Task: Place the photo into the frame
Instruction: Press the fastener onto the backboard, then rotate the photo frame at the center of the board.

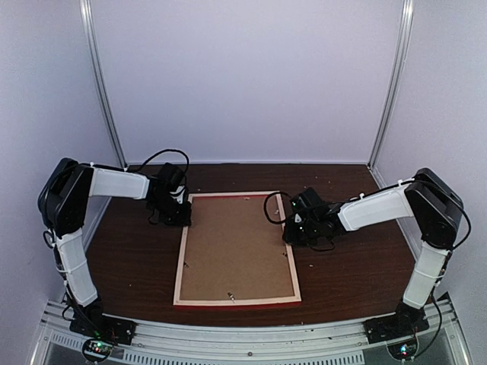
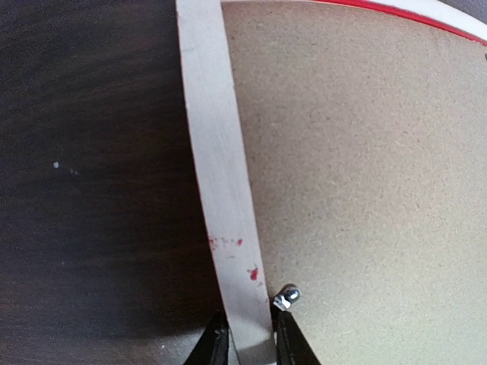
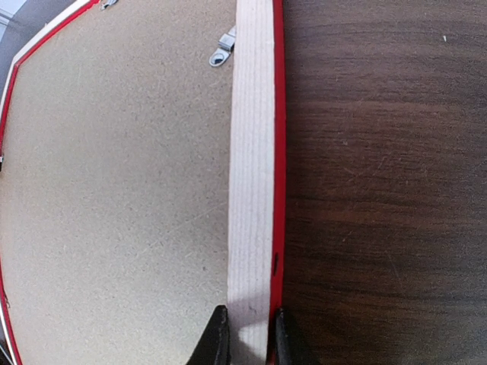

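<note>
Seen from above: the frame (image 1: 183,262) flat on the dark wooden surface (image 1: 129,258), pale bare back upward, a thin red line showing along its near edge. Takes up the middle of the surface, long sides running away from the arm bases. Inside its rails, a plain brown backing board (image 1: 236,243), lying level within the opening.

At the far left corner, the left gripper (image 1: 176,216), lowered onto the left rail. From its wrist camera: black fingers (image 2: 215,346) either side of the pale rail, hugging it, clamped across its width. Just beside the inner finger, a small silver metal fitting (image 2: 287,296) at the edge of the board. A few red paint specks (image 2: 232,243) on the rail just ahead of the fingers.

On the opposite side, the right gripper (image 1: 295,226), set on the right rail toward its far end. From its wrist camera: both fingers pinching the rail, one on the board side, one against the outer red edge, closed tight on the frame. Farther along the same rail, a small metal turn tab (image 3: 221,52) lying on the board next to the wood.

Elbows out to the sides, forearms angled inward toward the frame.
</note>
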Controlling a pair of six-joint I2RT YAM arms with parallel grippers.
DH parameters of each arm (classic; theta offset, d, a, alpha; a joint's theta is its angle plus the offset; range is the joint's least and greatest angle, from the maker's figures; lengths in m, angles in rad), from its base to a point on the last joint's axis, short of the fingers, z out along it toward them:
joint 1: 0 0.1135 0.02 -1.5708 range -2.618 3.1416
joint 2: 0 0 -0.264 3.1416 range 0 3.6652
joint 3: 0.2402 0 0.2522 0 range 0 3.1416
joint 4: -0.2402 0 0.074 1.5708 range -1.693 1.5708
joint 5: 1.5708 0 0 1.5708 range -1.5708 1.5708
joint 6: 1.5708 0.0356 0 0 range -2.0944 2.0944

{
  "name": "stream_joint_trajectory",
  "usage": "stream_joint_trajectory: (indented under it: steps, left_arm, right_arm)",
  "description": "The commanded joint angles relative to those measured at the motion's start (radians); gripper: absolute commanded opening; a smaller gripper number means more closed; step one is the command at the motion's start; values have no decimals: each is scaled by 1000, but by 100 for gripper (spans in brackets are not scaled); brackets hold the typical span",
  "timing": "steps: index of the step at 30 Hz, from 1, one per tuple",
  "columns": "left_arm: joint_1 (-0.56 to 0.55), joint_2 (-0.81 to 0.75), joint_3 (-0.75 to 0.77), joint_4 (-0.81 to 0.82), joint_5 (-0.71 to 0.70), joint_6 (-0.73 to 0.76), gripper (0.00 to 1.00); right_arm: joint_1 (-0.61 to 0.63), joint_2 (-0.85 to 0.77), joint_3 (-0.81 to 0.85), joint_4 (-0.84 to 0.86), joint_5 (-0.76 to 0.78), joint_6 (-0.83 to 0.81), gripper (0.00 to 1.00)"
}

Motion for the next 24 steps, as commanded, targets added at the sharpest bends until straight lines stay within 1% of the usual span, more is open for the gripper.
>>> stream_joint_trajectory:
  steps: [1, 5, 8, 15, 19, 24]
  left_arm:
    - [-3, 67, 39, -56, -53, 97, 15]
    - [-3, 71, 56, -61, -67, 116, 37]
    - [-3, 64, 70, -74, -67, 121, 48]
    - [-3, 15, 68, -80, -29, 131, 62]
    - [-4, 3, 74, -102, -22, 136, 66]
    - [-4, -24, 62, -117, -24, 128, 70]
  right_arm:
    - [3, 24, -28, 4, -54, 17, 0]
    - [2, 28, -18, -10, -55, 10, 0]
    - [2, 31, -13, -15, -56, 7, 0]
    - [3, 42, 4, -27, -60, 3, 0]
    - [3, 45, 17, -42, -61, -5, 0]
    - [-7, 48, 55, -100, -66, -47, 0]
